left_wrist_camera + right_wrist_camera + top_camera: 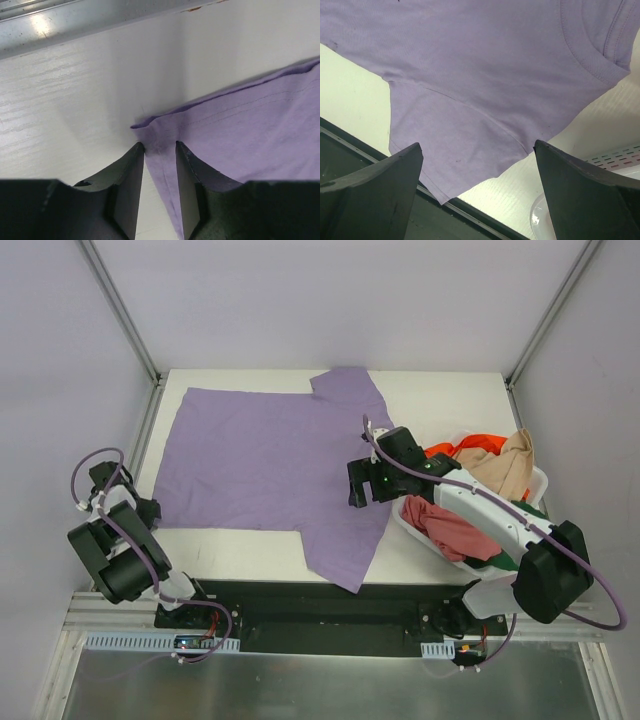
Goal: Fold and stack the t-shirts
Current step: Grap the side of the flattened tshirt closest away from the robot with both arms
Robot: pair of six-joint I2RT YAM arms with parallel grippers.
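The lavender t-shirt (260, 460) lies spread flat on the white table, one sleeve hanging over the near edge. My left gripper (148, 512) is at the shirt's near-left corner. In the left wrist view that gripper (160, 146) straddles the hemmed corner of the lavender cloth (240, 130). Its jaws stand narrow but apart, and white table shows between the left finger and the hem. My right gripper (362, 485) hovers wide open above the shirt's right side. In its wrist view, the lavender t-shirt (485, 75) with its sleeve and collar lies below the right gripper (477, 147).
A white basket (545, 480) at the right holds orange-red (478, 445), beige (510, 465), dusty pink (450, 530) and dark green (505, 562) t-shirts. Its rim (540, 220) shows by my right finger. A metal frame rail (75, 25) runs along the table's left edge.
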